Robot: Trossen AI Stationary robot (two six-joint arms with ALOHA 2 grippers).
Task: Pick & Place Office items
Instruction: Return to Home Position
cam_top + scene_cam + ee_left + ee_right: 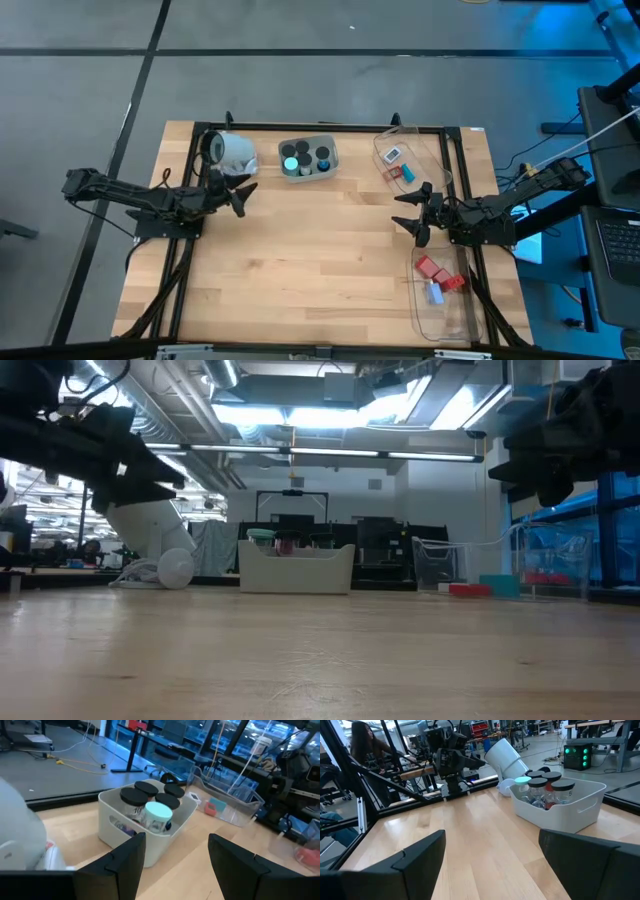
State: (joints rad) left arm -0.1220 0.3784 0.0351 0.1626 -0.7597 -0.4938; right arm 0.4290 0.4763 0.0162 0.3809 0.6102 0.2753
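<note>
Both hands are held spread and empty above the counter (300,270). In the high view the left hand (244,197) is seen left of centre, with the grey tray (333,150) of black caps (303,148) up and to its right. The right hand (412,215) is placed between the upper clear bin (425,150), holding small red and teal blocks (392,155), and the lower clear bin (450,318), holding red blocks (432,267). A white item is seen on bare wood, but only withdrawal toward the frame's sides is judged due.
</note>
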